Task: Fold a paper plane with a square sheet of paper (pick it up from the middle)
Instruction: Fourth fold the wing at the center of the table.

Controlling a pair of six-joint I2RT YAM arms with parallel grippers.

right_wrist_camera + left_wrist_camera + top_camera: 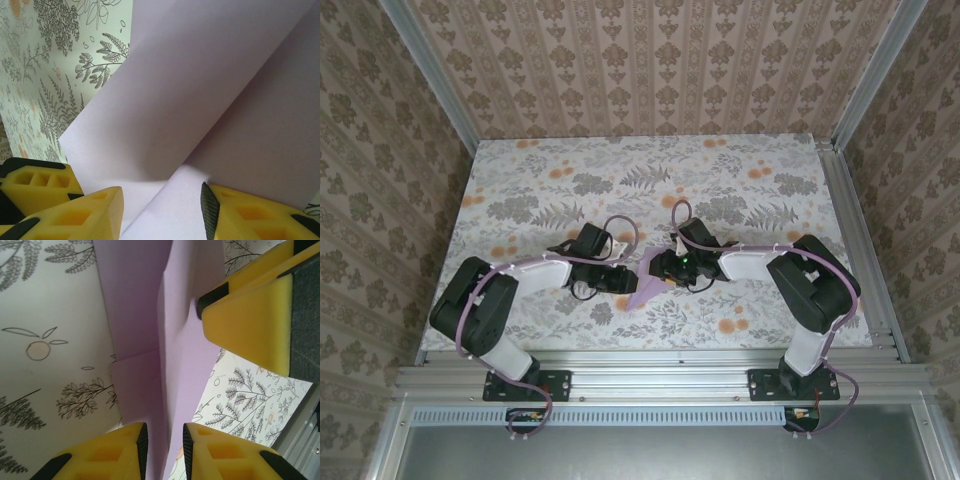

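Observation:
The lavender sheet of paper lies folded into a narrow pointed shape on the floral cloth between my two grippers. In the left wrist view a raised fold of the paper runs up between the yellow fingers of my left gripper. Its jaws stand slightly apart on either side of the fold, and neither pad presses it. My right gripper hovers open over the overlapping flaps of paper, with a wide gap between its fingers. From above, the left gripper and the right gripper nearly meet over the paper.
The floral tablecloth covers the table. An aluminium rail runs along the near edge, and patterned walls close in the back and sides. A right-gripper finger shows close by in the left wrist view, and a left-gripper finger in the right wrist view.

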